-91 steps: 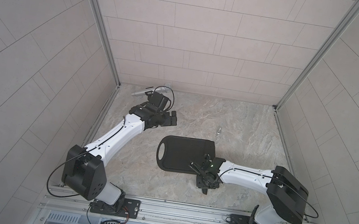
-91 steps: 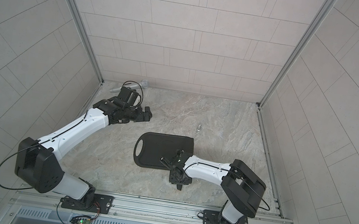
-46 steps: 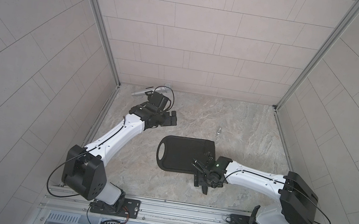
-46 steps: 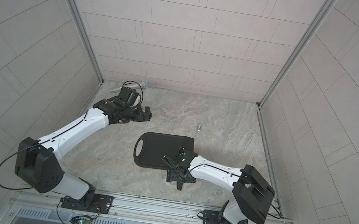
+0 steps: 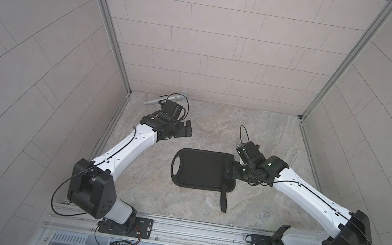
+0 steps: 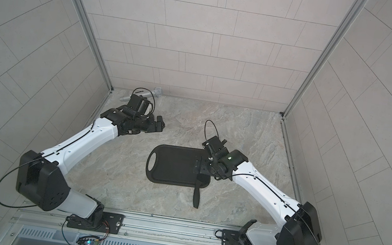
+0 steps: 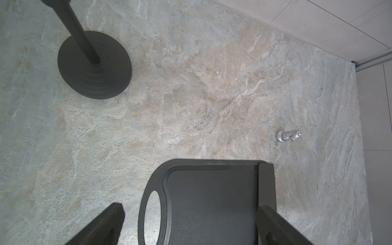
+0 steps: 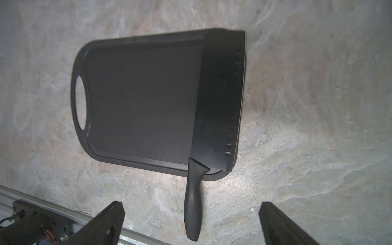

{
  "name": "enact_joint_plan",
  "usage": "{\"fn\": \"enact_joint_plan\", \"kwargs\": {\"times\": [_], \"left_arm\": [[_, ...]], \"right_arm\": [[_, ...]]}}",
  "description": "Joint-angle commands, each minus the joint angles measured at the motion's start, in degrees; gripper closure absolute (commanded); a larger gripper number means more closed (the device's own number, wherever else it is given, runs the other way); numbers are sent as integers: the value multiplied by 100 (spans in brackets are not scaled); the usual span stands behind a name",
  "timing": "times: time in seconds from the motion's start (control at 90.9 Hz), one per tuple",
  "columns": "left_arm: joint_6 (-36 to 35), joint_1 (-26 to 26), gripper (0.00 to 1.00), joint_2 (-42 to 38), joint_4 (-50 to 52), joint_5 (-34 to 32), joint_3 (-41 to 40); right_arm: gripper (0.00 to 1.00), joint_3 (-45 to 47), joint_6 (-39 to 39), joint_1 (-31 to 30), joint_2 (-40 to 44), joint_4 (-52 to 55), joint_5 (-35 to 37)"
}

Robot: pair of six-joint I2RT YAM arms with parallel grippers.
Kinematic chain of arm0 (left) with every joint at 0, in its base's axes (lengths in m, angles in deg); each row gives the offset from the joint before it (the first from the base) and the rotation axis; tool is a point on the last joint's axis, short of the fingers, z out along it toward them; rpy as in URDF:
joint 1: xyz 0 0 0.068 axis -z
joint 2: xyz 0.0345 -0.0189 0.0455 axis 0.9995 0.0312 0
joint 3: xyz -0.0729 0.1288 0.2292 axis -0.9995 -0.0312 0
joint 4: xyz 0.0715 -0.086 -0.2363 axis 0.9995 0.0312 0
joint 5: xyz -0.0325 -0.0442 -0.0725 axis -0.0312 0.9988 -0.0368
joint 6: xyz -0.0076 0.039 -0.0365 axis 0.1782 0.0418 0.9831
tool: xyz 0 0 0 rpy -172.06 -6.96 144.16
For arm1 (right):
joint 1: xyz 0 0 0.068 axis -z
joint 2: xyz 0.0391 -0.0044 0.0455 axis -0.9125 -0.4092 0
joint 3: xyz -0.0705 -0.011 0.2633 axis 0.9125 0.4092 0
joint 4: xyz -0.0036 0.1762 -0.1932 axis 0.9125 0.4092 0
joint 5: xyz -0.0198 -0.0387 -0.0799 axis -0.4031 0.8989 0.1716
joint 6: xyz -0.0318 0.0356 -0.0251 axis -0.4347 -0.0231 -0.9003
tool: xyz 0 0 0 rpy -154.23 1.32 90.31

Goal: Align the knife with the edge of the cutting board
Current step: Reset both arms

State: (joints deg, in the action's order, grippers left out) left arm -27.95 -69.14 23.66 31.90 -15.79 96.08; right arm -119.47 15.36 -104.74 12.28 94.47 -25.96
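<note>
right gripper: fingers spread wide, holding nothing | matte-black cleaver-like knife: blade flat along the hole-free short end of the matte-black rounded cutting board, slim handle overhanging onto the stone tabletop, lying between the fingers and touching neither | left gripper: wide, empty, well apart from the knife

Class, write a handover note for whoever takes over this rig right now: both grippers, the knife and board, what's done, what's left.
Left gripper: open, empty, away from the board.
Right gripper: open, above the knife, not gripping it.
Knife: blade flat on the board, along the short edge opposite the handle hole. Its handle sticks out past the long edge.
Done: the alignment looks made.
Left: probably only backing the right gripper off.
</note>
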Motion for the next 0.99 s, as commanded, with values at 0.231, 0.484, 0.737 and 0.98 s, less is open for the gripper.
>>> {"fn": "enact_joint_plan", "kwargs": {"times": [0.231, 0.484, 0.737, 0.98], "left_arm": [[-88, -376, 0, -8, -32, -95, 56], [-186, -821, 0, -42, -262, -172, -121], [27, -1459, 0, -117, -618, -237, -493], [202, -1644, 0, -551, -1278, -1467, -1288]], "right_arm": [[0, -387, -806, 1560, 81, -125, -851], [0, -181, -822, 2917, 31, -789, -1194], [0, 672, -286, 4114, 245, -2354, -724], [0, 1123, -856, 4257, 178, -3545, 371]]}}
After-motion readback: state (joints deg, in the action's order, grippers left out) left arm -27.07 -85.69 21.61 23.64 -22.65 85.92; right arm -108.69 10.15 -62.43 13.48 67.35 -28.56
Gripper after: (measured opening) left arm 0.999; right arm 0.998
